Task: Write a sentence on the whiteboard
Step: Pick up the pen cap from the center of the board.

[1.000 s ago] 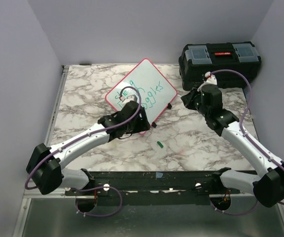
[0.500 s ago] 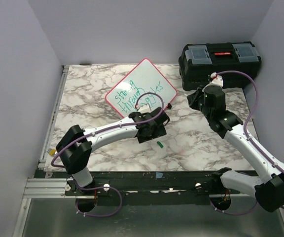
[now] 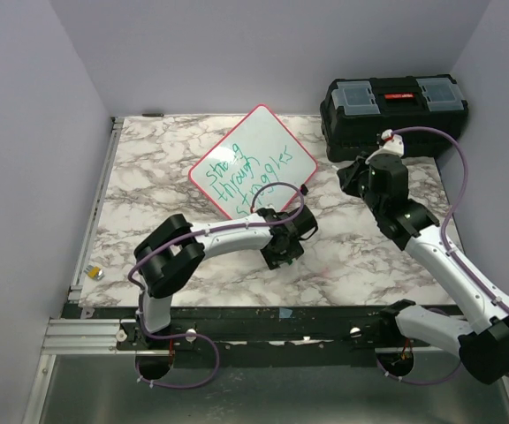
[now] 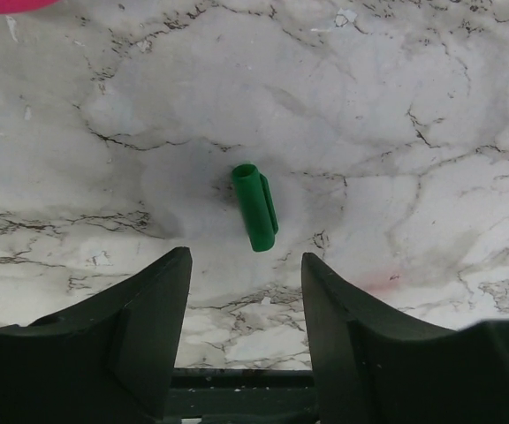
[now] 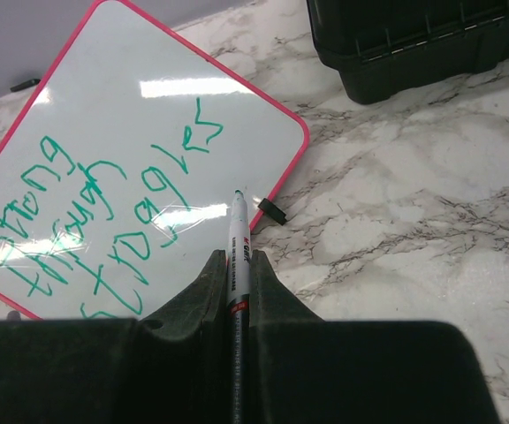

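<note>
Whiteboard (image 3: 253, 159) lies on the marble worktop (image 3: 148, 159) past the middle. It is turned like a diamond, with one corner toward the far wall and one toward us.

Nearest us, the left arm rises from its base at the near edge, folds sharply at the elbow and reaches right along the worktop. Its wrist is tipped down so that the left claw (image 4: 246, 265) faces the marble. We see its fingers spread apart and holding nothing. A small green cap (image 4: 254, 208) lies on the worktop just ahead of the gap between them, untouched, its open end pointing away from the claw.

Farther back, the right arm stretches from its base on the near right up and inward. The right claw (image 5: 234, 265) is closed on a white marker (image 5: 238, 256). The marker's long axis runs in line with the claw, tip toward the whiteboard's pink-red frame. We cannot tell whether the tip touches.

On the board, the sentence (image 5: 87, 212) stands in three green lines running from near left to far right. A small black piece (image 5: 273, 212) lies just beside the board's right corner. Behind the right claw, a black toolbox (image 3: 394, 104) sits at the far right.
</note>
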Robot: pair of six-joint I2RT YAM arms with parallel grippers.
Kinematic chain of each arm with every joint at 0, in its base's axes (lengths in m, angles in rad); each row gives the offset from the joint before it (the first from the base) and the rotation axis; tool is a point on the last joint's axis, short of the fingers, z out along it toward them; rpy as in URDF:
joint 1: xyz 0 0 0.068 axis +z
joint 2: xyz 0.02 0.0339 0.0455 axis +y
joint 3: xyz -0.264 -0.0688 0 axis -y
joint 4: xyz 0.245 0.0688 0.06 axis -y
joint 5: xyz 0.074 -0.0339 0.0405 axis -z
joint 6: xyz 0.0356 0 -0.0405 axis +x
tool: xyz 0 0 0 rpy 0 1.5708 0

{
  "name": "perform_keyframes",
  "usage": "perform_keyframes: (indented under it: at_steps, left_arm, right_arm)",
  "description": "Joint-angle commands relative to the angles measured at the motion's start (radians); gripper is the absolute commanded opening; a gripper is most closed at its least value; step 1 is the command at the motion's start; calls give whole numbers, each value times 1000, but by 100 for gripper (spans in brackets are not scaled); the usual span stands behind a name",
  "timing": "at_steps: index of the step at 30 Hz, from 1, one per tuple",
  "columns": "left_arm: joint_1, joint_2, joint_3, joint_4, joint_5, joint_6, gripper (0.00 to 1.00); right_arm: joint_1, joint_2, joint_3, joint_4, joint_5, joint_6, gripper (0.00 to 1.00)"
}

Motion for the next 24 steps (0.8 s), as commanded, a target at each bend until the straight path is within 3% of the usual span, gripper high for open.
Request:
perform_keyframes:
  at_steps: [1, 10, 18, 24]
  left_arm:
    - [-7, 39, 2, 37, 50, -50, 53]
    - [-7, 103, 65, -47, 11, -37, 50]
    - [-7, 161, 102, -95, -3, -21, 32]
    - [-3, 188, 126, -124, -35, 8, 24]
  right_arm:
    - [5, -27, -5, -2, 15, 6, 1]
    - [4, -57, -15, -1, 11, 0, 1]
    - [5, -67, -19, 1, 2, -2, 1]
    - [4, -67, -22, 7, -9, -3, 1]
